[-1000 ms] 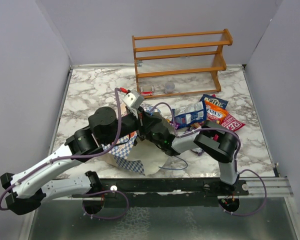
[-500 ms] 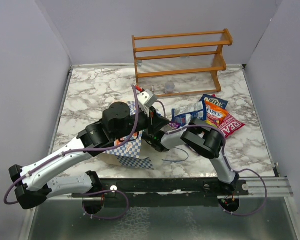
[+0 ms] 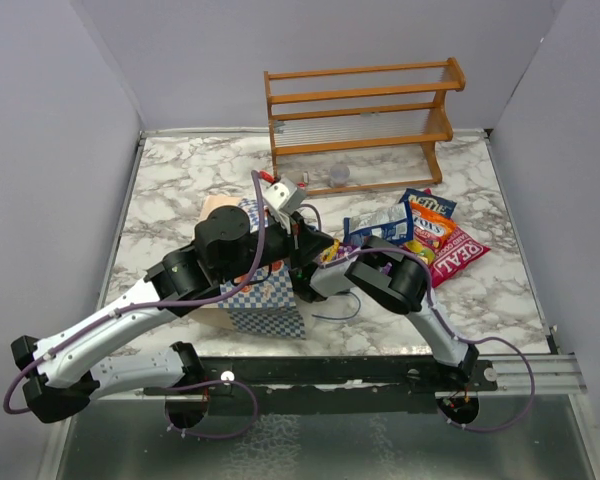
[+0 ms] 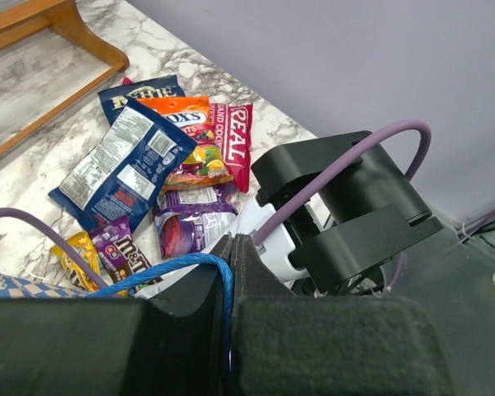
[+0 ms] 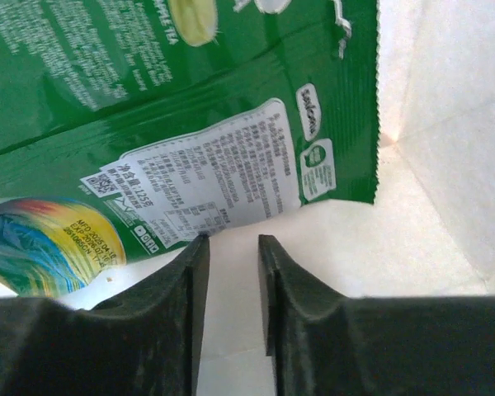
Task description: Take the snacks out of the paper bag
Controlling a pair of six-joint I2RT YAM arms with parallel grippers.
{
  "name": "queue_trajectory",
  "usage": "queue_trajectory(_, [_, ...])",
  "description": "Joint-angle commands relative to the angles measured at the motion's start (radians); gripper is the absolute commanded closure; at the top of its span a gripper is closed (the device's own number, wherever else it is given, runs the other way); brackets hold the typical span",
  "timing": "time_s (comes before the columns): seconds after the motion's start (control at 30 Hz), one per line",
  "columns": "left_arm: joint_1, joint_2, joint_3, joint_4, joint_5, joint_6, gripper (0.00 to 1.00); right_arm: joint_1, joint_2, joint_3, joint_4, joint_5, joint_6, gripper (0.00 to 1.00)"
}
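The bag [image 3: 265, 305] lies on its side, the left gripper [image 4: 233, 247] clamped on its blue cord [image 4: 173, 262]. Inside, the right gripper [image 5: 229, 247], narrowed to a slit and holding nothing, faces a green packet [image 5: 190, 82]. Other snacks [image 3: 425, 235] lie rightward on the surface [image 3: 170, 190].

Your left arm [image 3: 105, 325] and right arm [image 3: 435, 325] show white links, bulky black joints, looping purple cables [image 4: 346, 158] and matte black fingers [image 5: 175, 326].

A wooden rack [image 3: 360, 144] stands on the marble table [image 3: 180, 180], a clear cup [image 3: 338, 176] beneath it.
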Motion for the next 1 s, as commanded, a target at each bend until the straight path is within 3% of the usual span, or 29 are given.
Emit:
queue_trajectory(0.0, [-0.016,-0.046,0.003,0.104,0.028,-0.011,1.00,-0.001,0.011,0.013,-0.088,-0.035,-0.004,0.77])
queue_trajectory(0.13, [-0.016,-0.072,-0.021,0.108,-0.008,-0.017,1.00,-0.001,-0.047,-0.015,-0.079,-0.048,-0.012,0.95])
queue_trajectory(0.2, [-0.016,-0.083,-0.029,0.108,-0.032,-0.017,1.00,-0.001,-0.078,-0.041,-0.068,-0.056,-0.016,0.99])
queue_trajectory(0.6, [-0.016,-0.187,-0.085,0.014,-0.191,-0.003,1.00,0.000,-0.336,-0.288,0.002,-0.049,-0.019,0.99])
queue_trajectory(0.97, [-0.016,-0.212,-0.098,0.019,-0.160,-0.015,1.00,-0.001,-0.428,-0.395,0.007,0.031,-0.023,0.97])
